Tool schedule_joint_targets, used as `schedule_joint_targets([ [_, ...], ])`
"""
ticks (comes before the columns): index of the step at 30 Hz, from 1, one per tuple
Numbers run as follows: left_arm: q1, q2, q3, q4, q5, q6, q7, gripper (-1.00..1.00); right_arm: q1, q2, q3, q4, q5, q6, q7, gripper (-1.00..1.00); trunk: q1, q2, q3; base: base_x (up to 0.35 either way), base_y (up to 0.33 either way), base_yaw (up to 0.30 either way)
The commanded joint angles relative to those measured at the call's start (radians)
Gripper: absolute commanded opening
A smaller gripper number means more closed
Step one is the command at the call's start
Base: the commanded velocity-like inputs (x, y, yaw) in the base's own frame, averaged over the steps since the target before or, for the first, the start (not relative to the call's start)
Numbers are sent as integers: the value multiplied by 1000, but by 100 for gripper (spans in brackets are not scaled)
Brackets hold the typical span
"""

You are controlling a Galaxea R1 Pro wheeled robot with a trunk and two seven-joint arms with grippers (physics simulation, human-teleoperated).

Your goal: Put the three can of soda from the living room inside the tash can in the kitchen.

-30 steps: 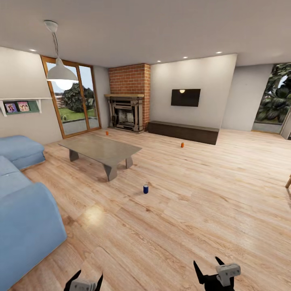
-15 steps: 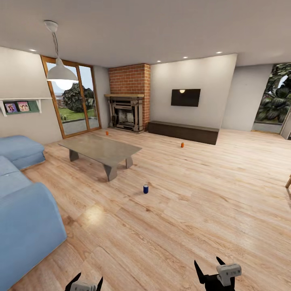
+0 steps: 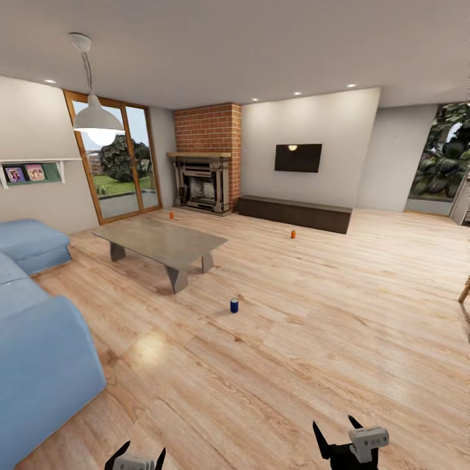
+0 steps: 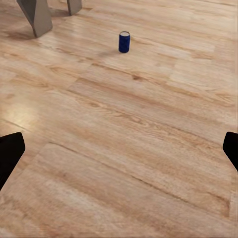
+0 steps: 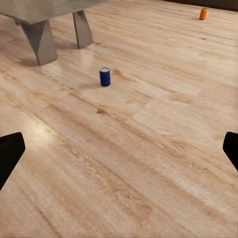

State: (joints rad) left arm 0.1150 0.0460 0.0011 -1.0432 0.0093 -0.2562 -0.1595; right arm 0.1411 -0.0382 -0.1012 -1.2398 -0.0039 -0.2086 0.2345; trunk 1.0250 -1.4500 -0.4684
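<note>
On the wood floor (image 3: 313,313) ahead stands the blue can (image 3: 234,305), upright, near the table (image 3: 163,241); two orange cans (image 3: 293,234) farther off. Likely light, rigid, slick: grip mid-body. Left claw (image 3: 136,457) and right claw (image 3: 336,438) both released, empty.

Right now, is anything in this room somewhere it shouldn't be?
Yes. Three soda cans stand upright on the bare wood floor: a blue can near the low table, one orange can before the dark TV bench, another orange can by the fireplace. Nothing looks spilled.
</note>
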Motion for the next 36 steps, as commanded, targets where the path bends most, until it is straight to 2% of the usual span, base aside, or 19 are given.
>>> schedule_joint_targets([
  [1, 0, 0, 0, 0, 0, 0, 0, 100, 0, -1, 0, 0, -1, 0, 1, 100, 0, 0, 1, 0, 0, -136],
  [13, 0, 0, -1, 0, 0, 0, 0, 100, 0, -6, 0, -1, -5, -2, 9, 100, 0, 0, 11, 0, 0, -187],
  [28, 0, 0, -1, 0, 0, 0, 0, 100, 0, -2, 1, -5, -4, -3, 9, 100, 0, 0, 14, 0, 0, -26],
  [36, 0, 0, -1, 0, 0, 0, 0, 100, 0, -5, 0, -5, -6, -3, 8, 100, 0, 0, 18, 0, 0, -194],
])
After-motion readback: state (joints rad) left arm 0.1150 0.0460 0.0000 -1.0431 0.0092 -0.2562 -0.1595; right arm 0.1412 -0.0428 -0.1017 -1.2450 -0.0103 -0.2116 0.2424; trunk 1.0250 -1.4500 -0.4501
